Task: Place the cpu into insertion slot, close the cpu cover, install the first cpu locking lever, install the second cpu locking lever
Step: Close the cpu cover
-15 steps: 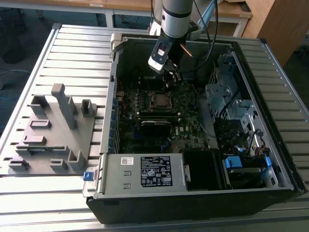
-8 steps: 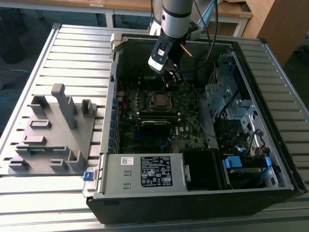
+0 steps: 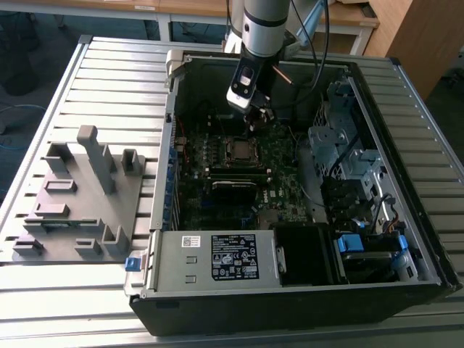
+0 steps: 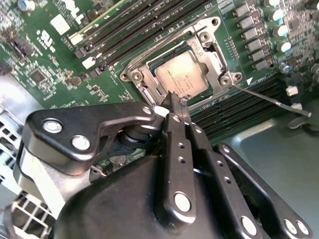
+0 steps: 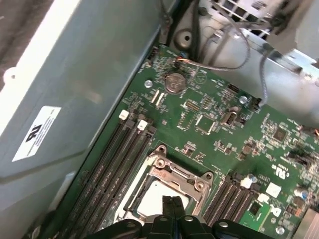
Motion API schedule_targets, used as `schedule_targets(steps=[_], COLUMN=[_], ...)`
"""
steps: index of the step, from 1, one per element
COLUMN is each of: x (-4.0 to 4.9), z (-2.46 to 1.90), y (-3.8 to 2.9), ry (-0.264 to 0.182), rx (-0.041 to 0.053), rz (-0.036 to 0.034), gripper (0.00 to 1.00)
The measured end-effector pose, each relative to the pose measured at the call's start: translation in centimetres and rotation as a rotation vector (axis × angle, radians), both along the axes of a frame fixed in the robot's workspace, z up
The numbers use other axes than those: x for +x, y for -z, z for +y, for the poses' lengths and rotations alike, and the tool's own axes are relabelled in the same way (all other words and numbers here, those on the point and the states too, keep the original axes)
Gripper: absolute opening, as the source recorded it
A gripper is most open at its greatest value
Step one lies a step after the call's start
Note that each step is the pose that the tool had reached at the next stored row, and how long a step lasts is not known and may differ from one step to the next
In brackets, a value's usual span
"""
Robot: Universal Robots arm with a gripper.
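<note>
Gripper jaws pinched together, empty — cpu sits just beyond their tips, cpu cover seemingly down; levers not yet latched.

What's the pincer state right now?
Pincer: closed, holding nothing, at the edge of the cpu.
</note>
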State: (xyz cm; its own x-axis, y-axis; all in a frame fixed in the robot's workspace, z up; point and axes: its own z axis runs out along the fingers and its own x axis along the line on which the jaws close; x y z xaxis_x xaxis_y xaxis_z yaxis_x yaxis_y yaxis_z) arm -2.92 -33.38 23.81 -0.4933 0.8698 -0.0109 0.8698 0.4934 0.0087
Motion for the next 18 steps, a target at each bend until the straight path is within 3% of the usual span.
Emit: schedule_targets(steps=[18], x=[0.0], z=[0.0], y=[0.19], ry=[-0.3], rx=[0.0037], rz=[0.0], gripper=[0.1])
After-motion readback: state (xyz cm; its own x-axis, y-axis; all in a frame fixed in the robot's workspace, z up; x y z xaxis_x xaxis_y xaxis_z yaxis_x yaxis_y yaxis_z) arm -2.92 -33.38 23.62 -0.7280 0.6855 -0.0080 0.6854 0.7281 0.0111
